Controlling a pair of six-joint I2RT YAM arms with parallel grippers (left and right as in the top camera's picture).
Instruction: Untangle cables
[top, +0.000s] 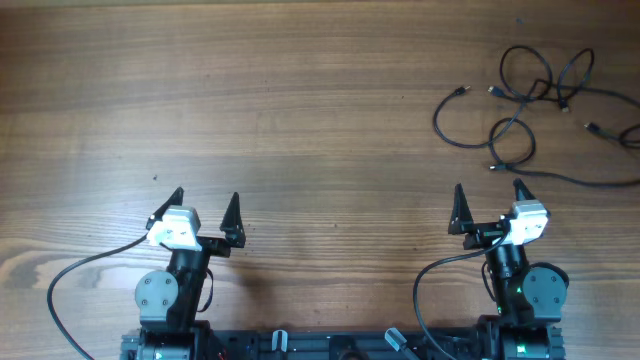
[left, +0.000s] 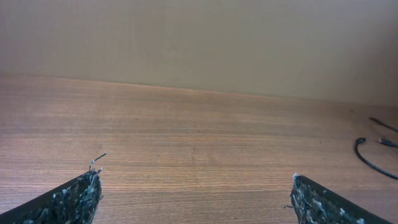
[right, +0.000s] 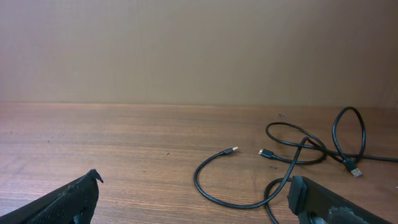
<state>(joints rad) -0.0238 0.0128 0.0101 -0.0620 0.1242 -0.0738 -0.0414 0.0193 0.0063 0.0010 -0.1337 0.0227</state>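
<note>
End effectors (top: 206, 194) (top: 488, 185) over wooden table (top: 300, 100), beige wall (left: 199, 37)

The worktop (top: 300, 100) is showing brown wood grain. The cables (top: 520, 95) are appearing black, one plug (right: 234, 149) showing gold. The left tool (top: 206, 195) and right tool (top: 488, 187) are showing black fingers, white housings.

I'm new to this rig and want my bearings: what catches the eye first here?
A loose tangle of thin black cables lies at the far right of the wooden table, ahead of the right gripper. Both it and the left gripper stand wide open and empty, by the table's front edge.
</note>
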